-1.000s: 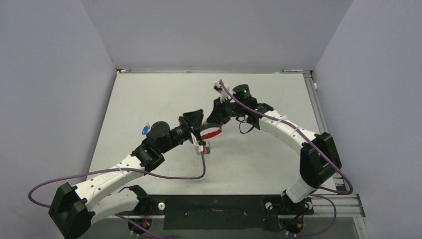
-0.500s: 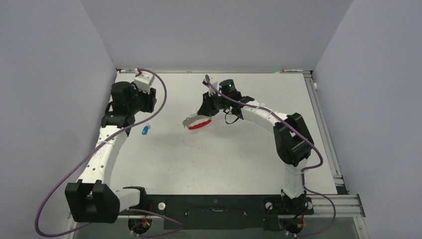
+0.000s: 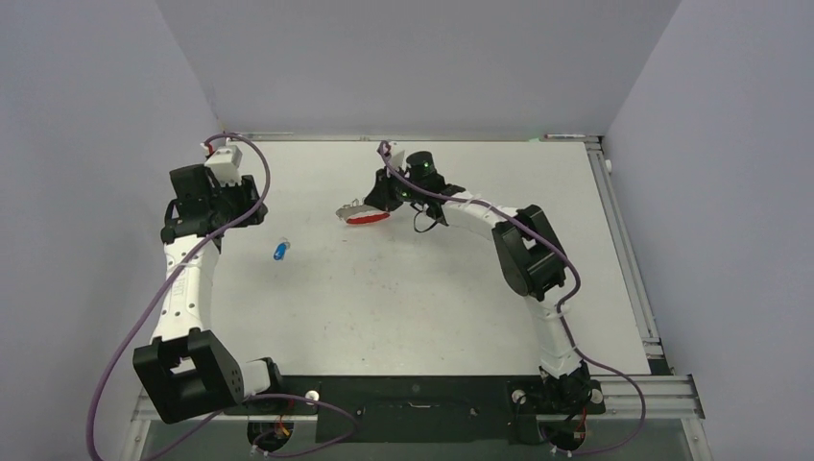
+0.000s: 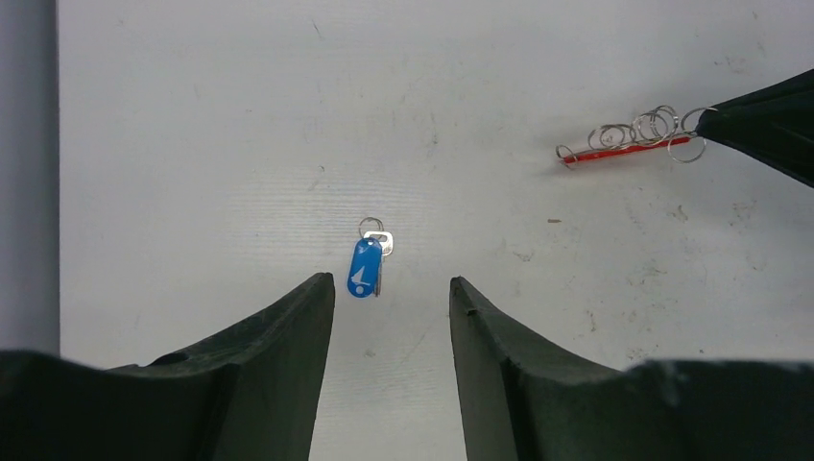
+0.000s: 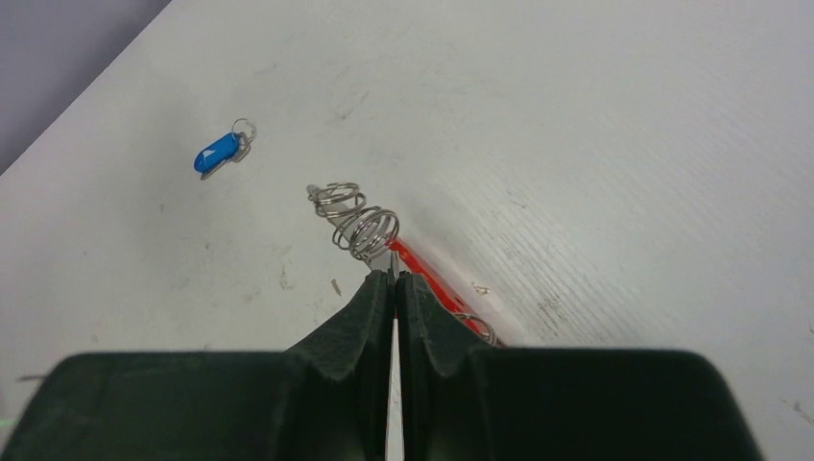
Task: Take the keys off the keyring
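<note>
1 blue-headed key, 1 small silver split ring at its top, 1 silver piece tucked behind it. 1 red keyring. Silver wire loops along it: several, overlapping, exact number can't be told. 2 robot arms: left arm, right arm. 2 purple cables, one per arm. 1 white table.

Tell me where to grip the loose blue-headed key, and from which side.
Probably its blue head, from straight above: the key lies flat on the table, and the head's long sides face the open fingers of the left gripper.
</note>
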Robot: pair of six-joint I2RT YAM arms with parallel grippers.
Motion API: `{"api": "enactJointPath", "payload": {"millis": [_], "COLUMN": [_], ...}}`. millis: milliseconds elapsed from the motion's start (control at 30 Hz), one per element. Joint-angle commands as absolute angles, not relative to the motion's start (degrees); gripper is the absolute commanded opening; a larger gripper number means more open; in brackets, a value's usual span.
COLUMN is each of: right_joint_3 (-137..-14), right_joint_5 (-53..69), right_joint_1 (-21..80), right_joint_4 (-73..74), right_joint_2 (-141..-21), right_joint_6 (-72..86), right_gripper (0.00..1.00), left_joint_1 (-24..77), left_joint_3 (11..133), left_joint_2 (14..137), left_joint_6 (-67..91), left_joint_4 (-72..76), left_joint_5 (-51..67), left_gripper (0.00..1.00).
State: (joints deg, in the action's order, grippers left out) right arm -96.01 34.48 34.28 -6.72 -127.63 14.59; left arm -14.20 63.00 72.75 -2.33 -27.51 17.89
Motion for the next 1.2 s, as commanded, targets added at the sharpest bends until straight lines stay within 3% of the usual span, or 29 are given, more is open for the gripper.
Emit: {"api": "enactJointPath", "payload": {"millis": [0, 233, 800, 900, 1167], "right_joint_3": [-88.3, -79.8, -76.7, -75.8, -73.2], "right_joint_5": [33.6, 33.6, 29.7, 28.8, 42.8], "right_joint_1": [38.4, 39.9, 46.4, 47.4, 47.5], "right_joint_4": [-13.6, -16.7, -17.6, -19.4, -29.7], "right_joint_2": [-127.3, -123.5, -125.7, -125.2, -119.7], "right_joint_6": [13.1, 13.8, 25.4, 29.4, 35.2], "right_gripper": [0.05, 0.05, 0.05, 0.23, 0.38], "left_joint_1": [-15.2, -16.8, -17.0, -17.0, -16.9], "left_joint_3": [63.4, 62.0, 62.0, 62.7, 65.9], "left_joint_2": [70.2, 69.0, 70.5, 70.7, 73.7], "left_joint_6": [-3.2, -4.9, -2.6, -2.2, -4.2], "left_joint_4": [-28.9, -29.5, -31.8, -33.8, -41.6], "left_joint_5": [20.3, 21.1, 18.3, 18.7, 26.1], "left_gripper": [0.45, 0.45, 0.47, 0.53, 0.7]}}
